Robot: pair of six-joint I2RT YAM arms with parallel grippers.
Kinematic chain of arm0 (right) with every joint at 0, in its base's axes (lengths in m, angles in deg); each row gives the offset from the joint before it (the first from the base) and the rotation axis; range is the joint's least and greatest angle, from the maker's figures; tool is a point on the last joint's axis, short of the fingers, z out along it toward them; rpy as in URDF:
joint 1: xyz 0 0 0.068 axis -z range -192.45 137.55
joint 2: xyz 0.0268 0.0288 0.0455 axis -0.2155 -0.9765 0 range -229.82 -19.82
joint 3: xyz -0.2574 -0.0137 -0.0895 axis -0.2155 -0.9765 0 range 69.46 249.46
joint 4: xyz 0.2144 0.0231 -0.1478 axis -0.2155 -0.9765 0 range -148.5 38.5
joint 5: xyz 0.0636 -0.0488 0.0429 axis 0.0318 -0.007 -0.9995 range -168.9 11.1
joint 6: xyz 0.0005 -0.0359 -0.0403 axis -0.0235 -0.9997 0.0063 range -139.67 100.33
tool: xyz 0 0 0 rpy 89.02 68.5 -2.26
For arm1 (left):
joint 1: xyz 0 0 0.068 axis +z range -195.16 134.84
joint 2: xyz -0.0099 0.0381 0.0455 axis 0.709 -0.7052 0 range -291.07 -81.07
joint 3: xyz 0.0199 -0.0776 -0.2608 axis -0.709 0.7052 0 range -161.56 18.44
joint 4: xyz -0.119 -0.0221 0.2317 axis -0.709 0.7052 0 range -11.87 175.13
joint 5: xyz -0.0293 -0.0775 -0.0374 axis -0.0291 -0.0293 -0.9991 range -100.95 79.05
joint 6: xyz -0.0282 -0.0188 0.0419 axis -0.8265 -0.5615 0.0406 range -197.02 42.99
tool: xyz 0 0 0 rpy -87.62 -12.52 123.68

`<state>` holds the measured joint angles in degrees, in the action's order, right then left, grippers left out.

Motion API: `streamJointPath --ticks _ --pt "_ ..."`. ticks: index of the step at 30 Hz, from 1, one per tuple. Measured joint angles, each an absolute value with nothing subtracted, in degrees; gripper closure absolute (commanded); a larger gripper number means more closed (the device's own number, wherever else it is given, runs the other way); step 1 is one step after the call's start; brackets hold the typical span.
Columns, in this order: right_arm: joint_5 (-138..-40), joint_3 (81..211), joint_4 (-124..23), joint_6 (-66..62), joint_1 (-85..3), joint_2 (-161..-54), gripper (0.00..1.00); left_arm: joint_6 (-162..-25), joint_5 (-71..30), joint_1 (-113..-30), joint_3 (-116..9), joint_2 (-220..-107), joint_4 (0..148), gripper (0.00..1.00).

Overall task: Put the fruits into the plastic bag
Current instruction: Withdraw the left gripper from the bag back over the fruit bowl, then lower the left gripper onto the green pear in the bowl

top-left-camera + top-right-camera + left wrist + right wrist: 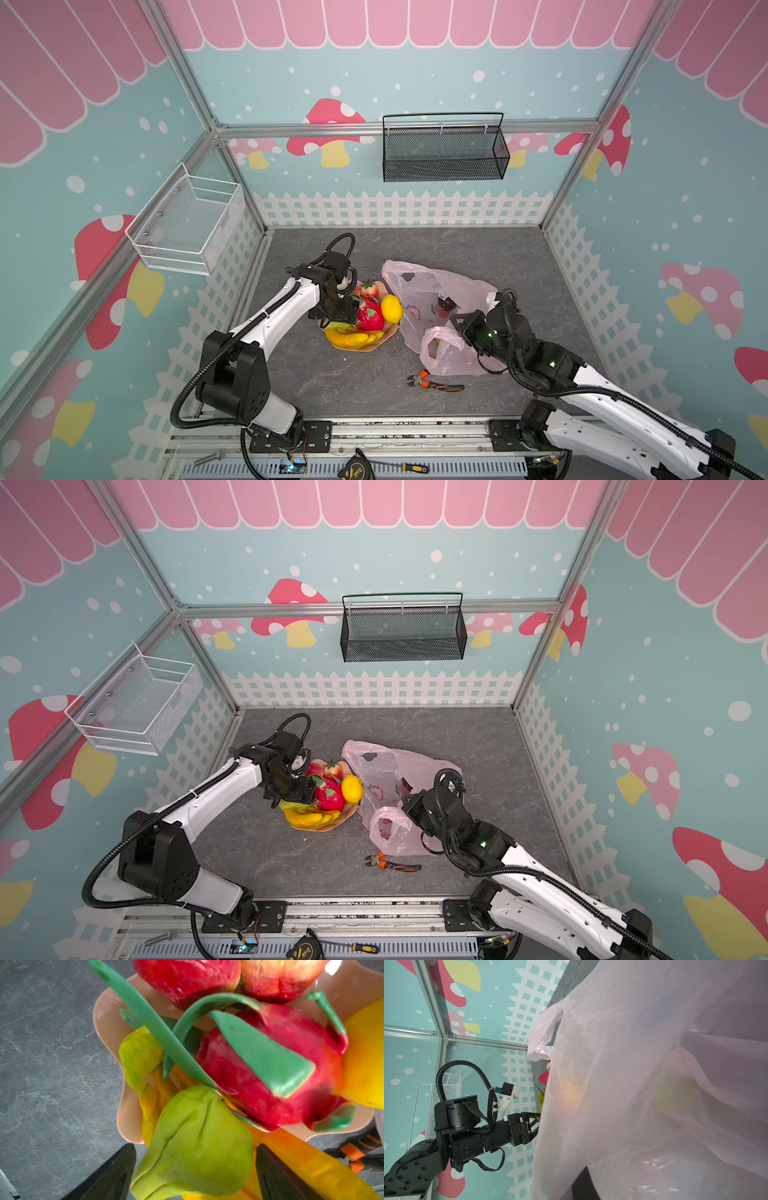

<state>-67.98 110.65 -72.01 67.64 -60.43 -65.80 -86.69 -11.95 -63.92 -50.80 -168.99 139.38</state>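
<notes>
In both top views the left gripper [332, 318] hides the fruits at the wavy plate's [387, 333] nine o'clock. The plastic bag [654, 1064] veils the right wrist view. A yellow-green blur shows through it, perhaps a fruit.

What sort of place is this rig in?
Probably a lab test cell dressed as a playful set: aluminium frame, printed mushroom wallpaper, and a tape measure and screwdriver lying at the front edge.

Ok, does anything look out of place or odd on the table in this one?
Yes: orange-handled cutters lie on the table just on the near side of the plastic bag, a tool among toy fruit. Nothing is spilled; the fruits sit heaped on the plate.
</notes>
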Motion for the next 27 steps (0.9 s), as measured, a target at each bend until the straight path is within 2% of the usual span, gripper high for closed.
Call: streamJointPath --ticks 9,15,22,27 --pt "-67.91 110.65 -72.01 67.82 -60.43 -65.69 1.00 -86.36 -12.47 -63.92 -49.94 -169.10 138.16 0.28" --pt "-67.82 110.65 -72.04 67.84 -60.43 -65.27 1.00 -85.90 -13.15 -63.92 -49.81 -168.61 137.59 0.41" --pt "-67.65 110.65 -72.08 67.88 -60.43 -64.62 1.00 -85.75 -13.78 -63.92 -48.94 -165.55 137.66 0.50" --pt "-67.30 110.67 -72.10 68.03 -60.43 -64.29 1.00 -85.77 -14.29 -63.92 -48.96 -163.63 137.68 0.53"
